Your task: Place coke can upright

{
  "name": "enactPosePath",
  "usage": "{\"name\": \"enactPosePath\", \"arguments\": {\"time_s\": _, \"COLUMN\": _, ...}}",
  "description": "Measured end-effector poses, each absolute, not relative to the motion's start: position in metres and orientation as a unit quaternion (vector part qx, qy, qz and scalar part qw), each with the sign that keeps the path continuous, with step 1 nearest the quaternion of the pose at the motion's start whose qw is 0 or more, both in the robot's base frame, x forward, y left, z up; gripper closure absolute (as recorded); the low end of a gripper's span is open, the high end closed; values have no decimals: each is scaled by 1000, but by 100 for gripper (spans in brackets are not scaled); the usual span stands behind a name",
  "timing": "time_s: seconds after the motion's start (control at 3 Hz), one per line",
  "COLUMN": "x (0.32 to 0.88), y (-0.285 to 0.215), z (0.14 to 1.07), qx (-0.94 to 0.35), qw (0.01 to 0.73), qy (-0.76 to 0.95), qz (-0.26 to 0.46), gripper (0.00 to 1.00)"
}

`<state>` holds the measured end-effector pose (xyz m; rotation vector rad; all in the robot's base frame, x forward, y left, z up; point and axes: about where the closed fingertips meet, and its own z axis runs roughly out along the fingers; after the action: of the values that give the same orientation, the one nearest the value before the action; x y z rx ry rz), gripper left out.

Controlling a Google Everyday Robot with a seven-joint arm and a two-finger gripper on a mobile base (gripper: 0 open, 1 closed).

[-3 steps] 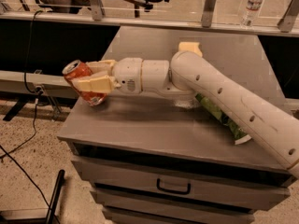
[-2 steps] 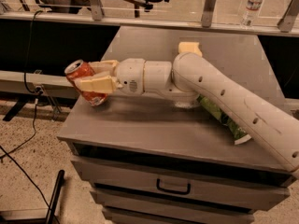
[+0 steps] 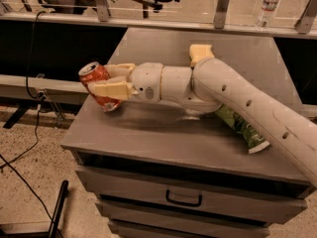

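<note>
In the camera view, the main risk is the edge. The pincer [image 3: 105, 79] is letting go of the coke can [image 3: 94, 76] over the desk [image 3: 148, 133], right at the desk's left edge and towards its front corner. The can is tilted, with its top leaning out past that edge. As the fingers spread while it leans this way, it could tip onto its side, roll and drop to the floor. A second risk is the base. The lower rim hangs very close to the desk top, and it may already be touching, though the shadow there makes this hard to judge. Pushing down at this angle could make the rim skid or dent the thin wall further. Squeezing harder to correct the tilt could also crush it. The safer course, in my judgement, was to bring the can inward over the desk and rotate it vertical before letting go.

The can itself is red-orange with white lettering. Its silver top with the tab faces up and to the left, and its body looks slightly dented between the cream-coloured fingers [image 3: 113, 89]. The snack bag [image 3: 242, 128] lies well apart, by the desk's right side under the arm.
</note>
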<state>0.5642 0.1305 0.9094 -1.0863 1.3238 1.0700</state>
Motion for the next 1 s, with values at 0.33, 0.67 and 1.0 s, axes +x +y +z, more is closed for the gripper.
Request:
{"name": "enactPosePath", "arguments": {"time_s": 0.33, "x": 561, "y": 119, "z": 915, "qx": -453, "qw": 542, "qy": 561, "qz": 432, "gripper": 0}}
{"name": "enactPosePath", "arguments": {"time_s": 0.67, "x": 554, "y": 101, "z": 924, "qx": -448, "qw": 557, "qy": 567, "qz": 409, "gripper": 0}}
{"name": "enactPosePath", "arguments": {"time_s": 1.0, "x": 540, "y": 77, "z": 941, "qx": -449, "qw": 572, "qy": 581, "qz": 366, "gripper": 0}}
